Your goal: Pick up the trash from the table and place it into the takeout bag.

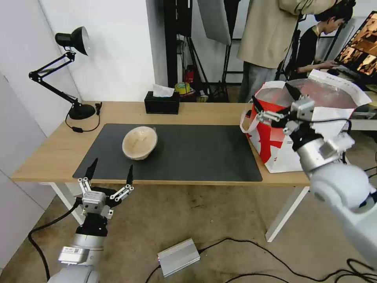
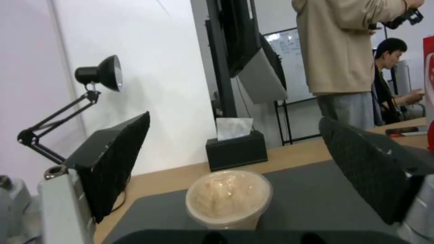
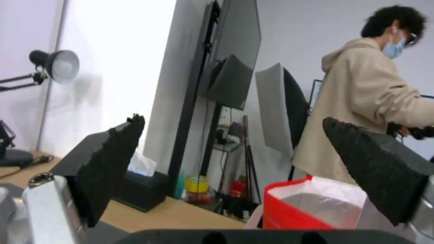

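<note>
Overhead, only the beige pulp bowl [image 1: 140, 142] is left on the mat [image 1: 47, 153]; the left pincer [image 1: 110, 175] gapes empty before it. Its wrist view frames that bowl [image 2: 229, 199]. The right pincer [image 1: 273, 101], spread and empty, hangs at the takeout bag [image 1: 275, 151], whose foil-lined mouth [image 3: 316, 203] lies close ahead.

Table [image 1: 51, 153] (mat [image 1: 196, 153], bowl [image 1: 140, 142], bag [image 1: 282, 153])

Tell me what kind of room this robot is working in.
Probably a lab or studio set up as an office: a light-wood desk with a desk lamp and tissue box, light stands and cables behind, and a laptop at the side.
</note>
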